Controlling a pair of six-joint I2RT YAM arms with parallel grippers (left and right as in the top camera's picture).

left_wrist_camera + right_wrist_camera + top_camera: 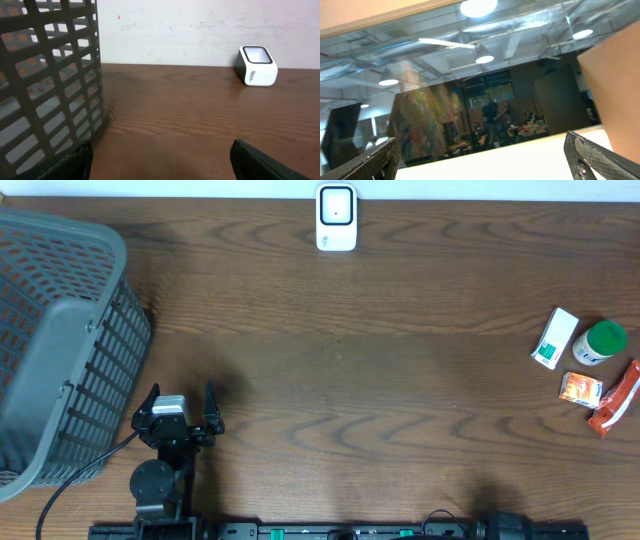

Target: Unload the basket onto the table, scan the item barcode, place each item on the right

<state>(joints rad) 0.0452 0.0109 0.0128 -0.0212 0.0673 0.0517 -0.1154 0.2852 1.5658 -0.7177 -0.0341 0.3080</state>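
The white barcode scanner stands at the table's far edge; the left wrist view shows the scanner ahead and to the right. Items lie at the right: a white box, a green-capped bottle, an orange packet and a red packet. My left gripper sits low at the front left, open and empty, its dark fingertips wide apart. My right gripper points up at the ceiling and a window, open with nothing between its fingers. Only the right arm's base shows overhead.
A grey slatted basket fills the left side, close beside my left gripper; its wall takes up the left of the left wrist view. A black cable runs from the left arm toward the front edge.
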